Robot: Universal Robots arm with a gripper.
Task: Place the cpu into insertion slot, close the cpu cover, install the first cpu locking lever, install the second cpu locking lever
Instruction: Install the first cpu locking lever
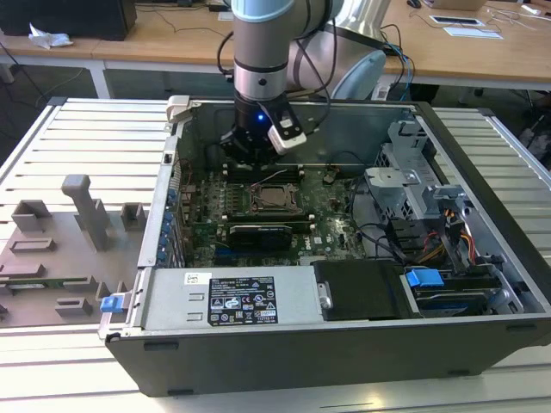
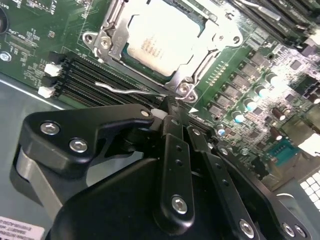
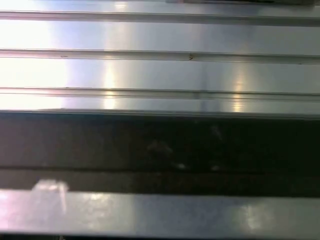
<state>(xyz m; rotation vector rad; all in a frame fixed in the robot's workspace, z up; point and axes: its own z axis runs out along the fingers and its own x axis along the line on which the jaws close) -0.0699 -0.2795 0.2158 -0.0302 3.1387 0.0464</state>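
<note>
The cpu (image 2: 160,42) lies flat in its socket on the green motherboard (image 2: 260,100), pale metal top showing. The silvery cpu cover (image 2: 112,37) is folded down around it, framing the chip. A thin wire locking lever (image 2: 127,91) juts out along the socket's edge, raised off the board. My gripper (image 2: 170,106) hangs just beside the socket, its black fingers (image 2: 172,150) shut together, with the tips right at the lever's hinge end. I cannot tell whether they touch the wire. In the exterior view the gripper (image 1: 251,162) stands just behind the cpu (image 1: 274,197) inside the open computer case.
Black memory slots (image 2: 95,75) run right beside the socket under the lever. The case walls (image 1: 344,331), a power supply box (image 1: 241,299) and drive cages with cables (image 1: 430,224) ring the board. A grey fixture plate (image 1: 60,249) lies at the exterior view's left.
</note>
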